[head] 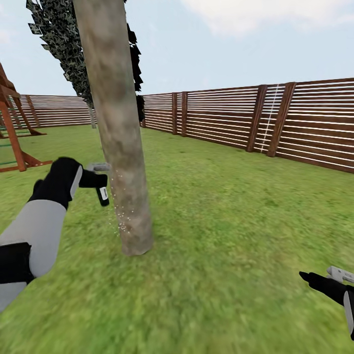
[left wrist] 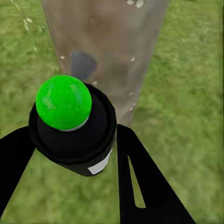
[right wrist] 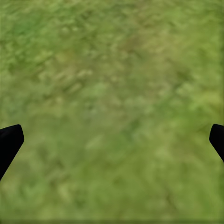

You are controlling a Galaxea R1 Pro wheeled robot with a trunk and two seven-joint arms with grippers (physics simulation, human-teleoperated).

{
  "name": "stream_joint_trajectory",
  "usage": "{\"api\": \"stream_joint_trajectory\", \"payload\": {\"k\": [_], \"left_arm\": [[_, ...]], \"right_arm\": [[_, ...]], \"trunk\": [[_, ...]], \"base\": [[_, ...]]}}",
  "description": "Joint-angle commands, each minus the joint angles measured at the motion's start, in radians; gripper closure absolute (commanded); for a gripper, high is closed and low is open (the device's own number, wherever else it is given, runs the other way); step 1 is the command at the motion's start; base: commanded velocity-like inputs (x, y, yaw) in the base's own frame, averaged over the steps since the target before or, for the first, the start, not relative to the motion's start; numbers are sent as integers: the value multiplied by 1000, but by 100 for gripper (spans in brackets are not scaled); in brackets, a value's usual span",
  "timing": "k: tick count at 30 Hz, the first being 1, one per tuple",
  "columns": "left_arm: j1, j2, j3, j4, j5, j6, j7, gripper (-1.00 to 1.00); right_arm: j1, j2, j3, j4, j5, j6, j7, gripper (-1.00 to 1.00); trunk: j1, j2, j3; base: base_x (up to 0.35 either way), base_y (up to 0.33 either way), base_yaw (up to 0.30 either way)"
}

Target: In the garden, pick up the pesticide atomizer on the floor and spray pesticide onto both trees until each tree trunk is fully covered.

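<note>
Sprayer (left wrist: 74, 133), small, stiff and probably light, clamped round its black body by the left gripper (head: 96, 181) just beside the speckled tree trunk (head: 120, 142); right gripper (head: 328, 281) spread wide and empty over grass (right wrist: 112, 102).

Just ahead of the left gripper (head: 98, 179), the tree trunk (head: 118, 123) runs out past the head view's top edge, its crown unseen, while the right gripper (head: 339, 280) is cropped at the lower right corner, its fingers' spread unclear there.
</note>
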Motion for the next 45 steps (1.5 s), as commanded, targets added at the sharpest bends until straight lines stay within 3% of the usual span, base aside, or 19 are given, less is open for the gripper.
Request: {"api": "stream_joint_trajectory", "payload": {"k": [1, 8, 11, 14, 23, 26, 27, 30, 31, 33, 35, 39, 45], "left_arm": [[-4, 0, 3, -1, -11, 3, -10, 100], [-7, 6, 2, 1, -11, 3, -10, 100], [-7, 47, 2, 38, -11, 3, -10, 100], [-7, 67, 2, 53, -11, 2, -10, 100], [-5, 67, -1, 172, -11, -3, -10, 100], [1, 65, -1, 282, -11, -26, -11, 100], [2, 64, 0, 332, -11, -53, -11, 100], [18, 69, 3, 548, -10, -287, -9, 100], [44, 70, 3, 644, -11, -428, -5, 100], [79, 70, 4, 660, -9, -461, -4, 100], [159, 70, 5, 667, 17, -548, -1, 100], [197, 70, 3, 668, 124, -621, 1, 100], [199, 60, 2, 668, 135, -625, 1, 100]], "right_arm": [[-1, 0, -3, -1, 11, 3, 9, -100], [-1, 0, -3, -1, 11, 3, 9, -100], [-1, 0, -3, -1, 11, 3, 9, -100], [-1, 0, -3, -1, 11, 3, 9, -100], [-1, 0, -3, -1, 11, 3, 10, -100], [-1, 0, -3, -1, 11, 3, 11, -100], [-1, 0, -3, -1, 11, 3, 10, -100], [-1, 0, -3, -1, 11, -6, 12, -100], [-1, 1, -4, -1, 11, -9, 15, -100], [-1, 0, -4, -1, 10, -8, 16, -100], [-1, 0, -5, -3, 9, -8, 18, -100], [-1, 1, -5, -3, 10, -8, 16, -100], [-1, 1, -3, -3, 10, -8, 13, -100]], "trunk": [[0, 0, -1], [0, 0, -1], [0, 0, -1], [0, 0, -1], [0, 0, -1], [0, 0, -1], [0, 0, -1], [0, 0, -1], [0, 0, -1], [0, 0, -1], [0, 0, -1], [0, 0, -1], [0, 0, -1]], "base": [[0, 0, 0], [0, 0, 0], [0, 0, 0], [0, 0, 0], [0, 0, 0], [0, 0, 0], [0, 0, 0], [0, 0, 0], [0, 0, 0], [0, 0, 0], [0, 0, 0], [0, 0, 46], [0, -14, 255]]}}
